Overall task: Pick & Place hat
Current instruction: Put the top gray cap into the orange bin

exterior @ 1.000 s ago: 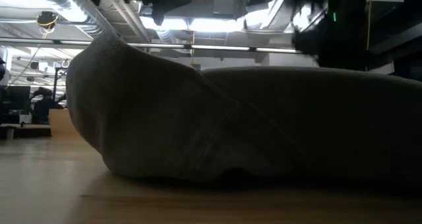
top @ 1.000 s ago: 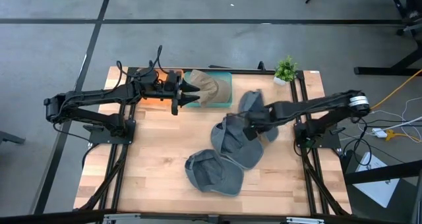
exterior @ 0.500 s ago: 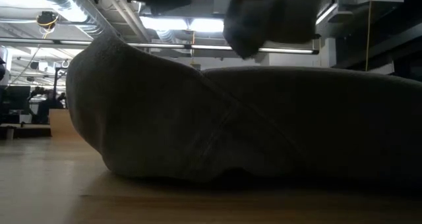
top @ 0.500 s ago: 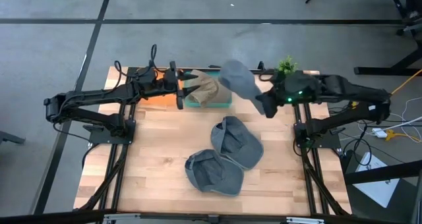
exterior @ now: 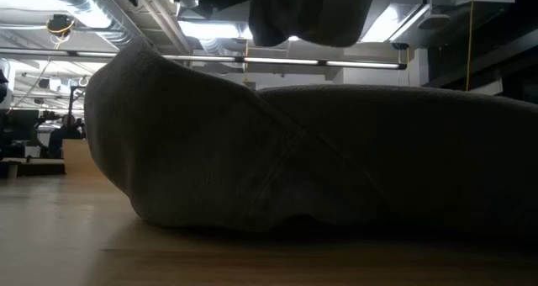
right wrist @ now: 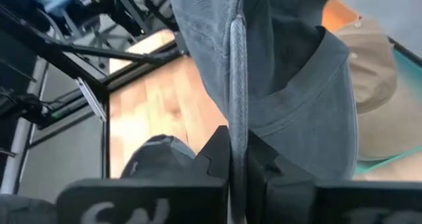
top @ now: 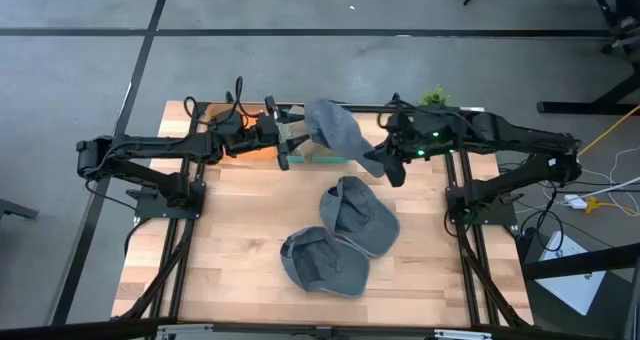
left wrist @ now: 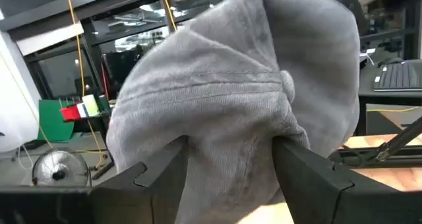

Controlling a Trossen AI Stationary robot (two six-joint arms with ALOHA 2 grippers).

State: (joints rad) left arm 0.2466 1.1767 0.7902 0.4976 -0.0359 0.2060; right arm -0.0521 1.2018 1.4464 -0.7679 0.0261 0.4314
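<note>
A grey hat (top: 335,128) hangs in the air over the far middle of the table, held by my right gripper (top: 385,163), which is shut on it. My left gripper (top: 290,140) is open and comes from the table's left. In the left wrist view its fingers (left wrist: 158,178) stand on either side of the hat's crown (left wrist: 237,85). Below lies a teal tray (top: 330,160) with a tan hat (right wrist: 372,85), mostly covered in the high view. The lifted grey hat (exterior: 307,13) shows at the top of the low view. My right gripper (right wrist: 237,159) pinches a thin folded edge of the grey hat, at its brim (right wrist: 237,112), between its two fingers, coming from the table's right. The hat is lifted clear and reaches out from the fingers toward the left arm. My left gripper: I cannot tell whether its fingers touch the crown.
Two more grey hats lie on the wooden table, one in the middle (top: 358,215) and one nearer the front edge (top: 325,263); the nearer one (exterior: 319,160) fills the low view. A small potted plant (top: 433,102) stands at the far right. Metal frame rails run along both table sides.
My right gripper has lifted the grey hat off the middle of the table and carried it up and toward the far left, over the tray and up to my left gripper. The two other grey hats have stayed in place.
</note>
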